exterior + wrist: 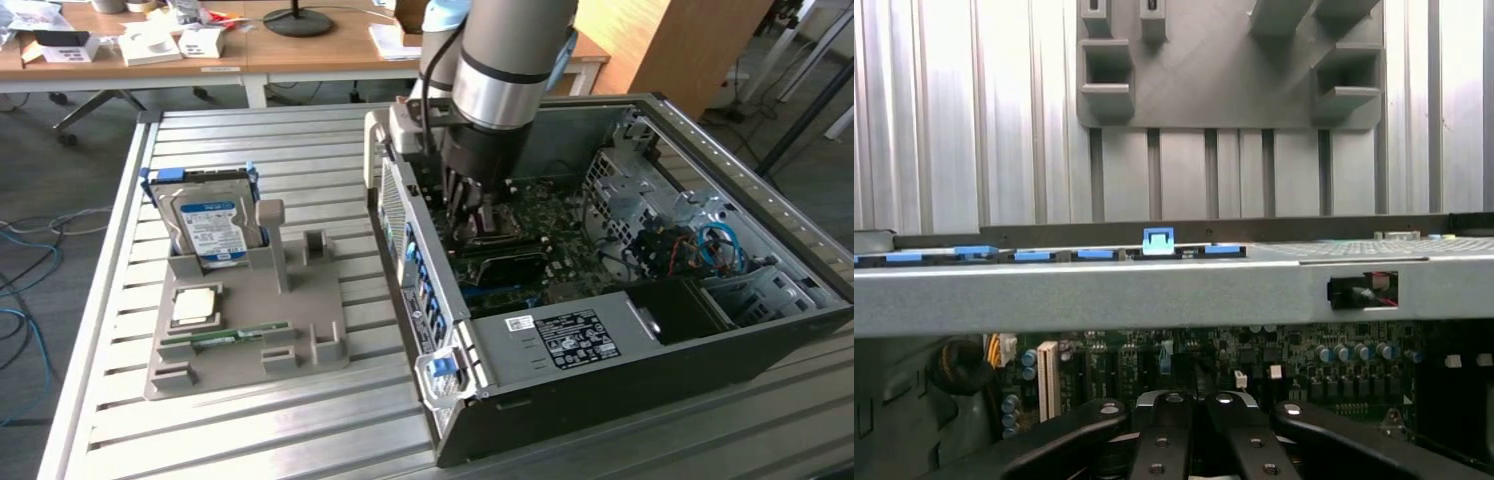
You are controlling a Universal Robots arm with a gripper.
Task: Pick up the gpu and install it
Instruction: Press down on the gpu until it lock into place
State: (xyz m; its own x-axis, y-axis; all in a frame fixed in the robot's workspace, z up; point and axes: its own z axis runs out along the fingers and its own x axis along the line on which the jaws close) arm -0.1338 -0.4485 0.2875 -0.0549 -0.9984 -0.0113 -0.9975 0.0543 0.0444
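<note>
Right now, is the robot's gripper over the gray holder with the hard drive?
No, the gripper is down inside the open computer case, away from the gray holder and its hard drive.

Silver-grey ribbed table (267, 420) with pale lengthwise slats. Matte grey holder tray (247, 345) at nine o'clock of the black computer case (627, 370). Blue-and-white label and blue frame on the silver hard drive (207, 225). Narrow green RAM stick (234, 335) near the tray's front. Dark green motherboard (534, 230) speckled with black chips. Blue clips (1054, 253) along the grey case edge. Black gripper (474, 195) under a silver and grey arm (514, 60). White label with black print on the grey power supply (567, 335). Blue cables (721, 245) at three o'clock.
</note>
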